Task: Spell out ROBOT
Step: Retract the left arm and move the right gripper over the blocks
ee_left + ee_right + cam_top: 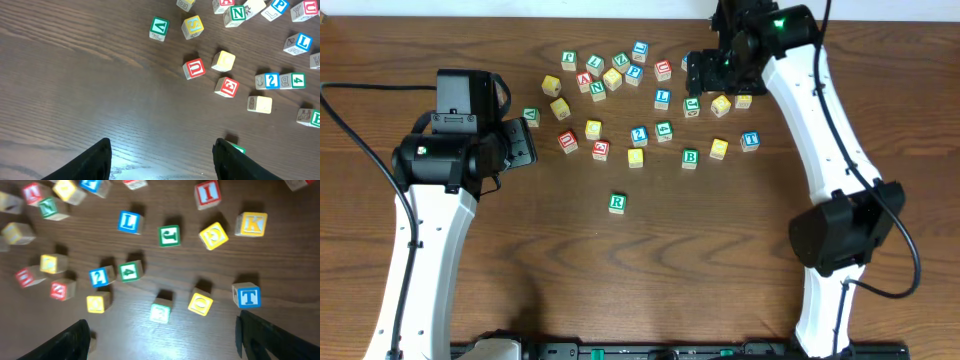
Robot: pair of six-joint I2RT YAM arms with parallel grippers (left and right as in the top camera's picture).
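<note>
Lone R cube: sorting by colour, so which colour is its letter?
Green; wooden R cube shows best overhead.

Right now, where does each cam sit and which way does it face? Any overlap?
Overhead: fixed above the table, looking straight down on the cubes; left arm and right arm show.
Left wrist: on the left arm, looking down at bare wood and the cluster's left edge; only the open left claw shows.
Right wrist: looking down on the cluster's right part, blue T cube included; only the open right claw shows.
Shared: both wrist views catch the blue 2 cube beside the green 4 cube.
</note>
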